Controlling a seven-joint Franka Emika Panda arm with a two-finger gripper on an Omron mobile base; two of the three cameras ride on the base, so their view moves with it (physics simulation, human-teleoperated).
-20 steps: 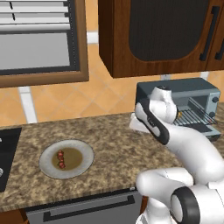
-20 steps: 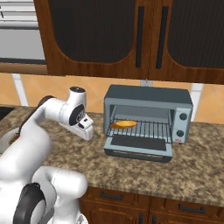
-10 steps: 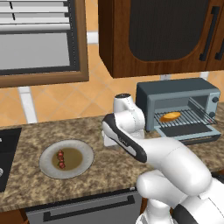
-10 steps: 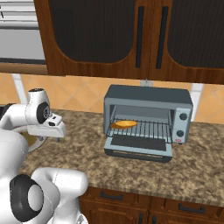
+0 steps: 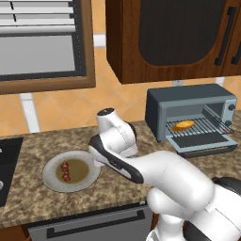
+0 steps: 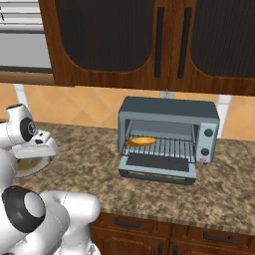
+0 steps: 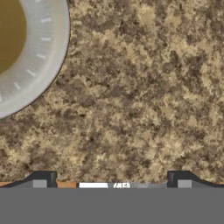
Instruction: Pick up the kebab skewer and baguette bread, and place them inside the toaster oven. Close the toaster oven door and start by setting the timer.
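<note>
Gripper point(image 7: 112, 178) hangs over bare granite counter point(image 7: 131, 96), fingers spread wide w/ nothing between them; in the hand view the two dark fingertips point(image 7: 43, 178) sit far apart at the bottom edge, and a white-rimmed plate point(image 7: 48, 65) w/ brownish centre cuts in at approx 10 o'clock. In the left base view the hand sits just beside the plate's point(image 5: 49, 181) right rim, plate at approx 9 o'clock from the wrist. Kebab skewer point(image 5: 65, 171) lies on that plate, small dark red chunks, near its centre, untouched. Baguette bread point(image 5: 183, 125) lies on the wire rack inside the toaster oven point(image 5: 188, 101), toward the rack's left side; same loaf reads golden-orange in the right base view point(image 6: 141, 141). Toaster oven door point(image 6: 158, 167) is dropped open, flat out in front of the box, approx 6 o'clock from the rack. Knobs point(image 6: 207, 133) stacked down the oven's right edge; no readable lettering on them or the oven, too small to tell. Dark wood cabinets point(image 6: 134, 40) hang above.
</note>
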